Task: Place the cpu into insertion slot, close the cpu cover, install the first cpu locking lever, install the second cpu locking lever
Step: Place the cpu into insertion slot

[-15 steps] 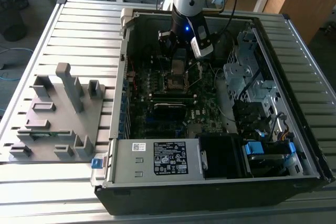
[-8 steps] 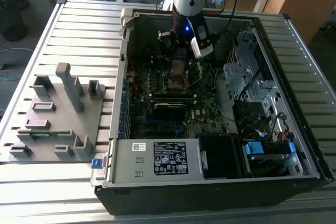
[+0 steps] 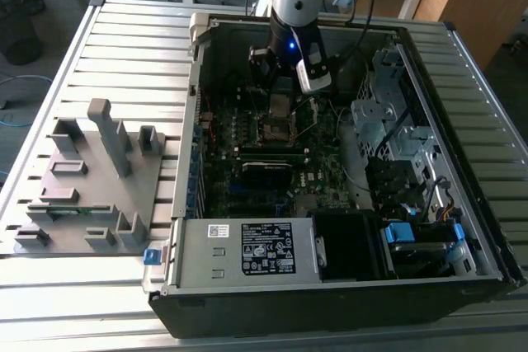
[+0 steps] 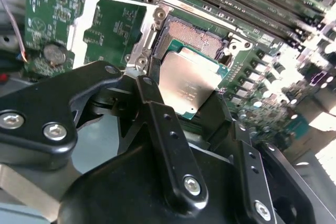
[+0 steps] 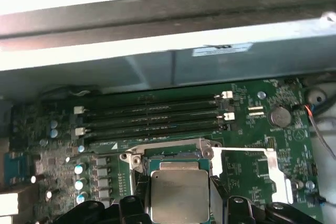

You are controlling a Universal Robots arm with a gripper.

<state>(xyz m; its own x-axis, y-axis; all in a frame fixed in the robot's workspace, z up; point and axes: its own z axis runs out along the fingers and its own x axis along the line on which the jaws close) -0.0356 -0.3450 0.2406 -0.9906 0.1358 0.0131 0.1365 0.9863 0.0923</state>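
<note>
My gripper (image 4: 184, 97) is shut on the cpu (image 4: 186, 83), a flat square chip with a dull silver top, gripped by two opposite edges between black fingers (image 4: 149, 103). It hangs tilted just above the insertion slot (image 4: 197, 34), whose pin field and silver rim show beyond the chip. The cpu cover (image 4: 84, 19), a thin pale frame with a square window, lies swung open beside the slot. In the first wrist view the cpu (image 5: 178, 195) sits over the slot (image 5: 168, 156), with the cover (image 5: 244, 153) to one side. In the exterior view the gripper (image 3: 280, 92) reaches down into the open computer case.
Long black memory slots (image 5: 152, 116) run beside the socket. The case's metal wall (image 5: 168, 66) stands close behind them. A drive cage (image 3: 388, 121) and cables fill the exterior view's right. A grey fixture block (image 3: 91, 179) lies on the slatted table at the exterior view's left.
</note>
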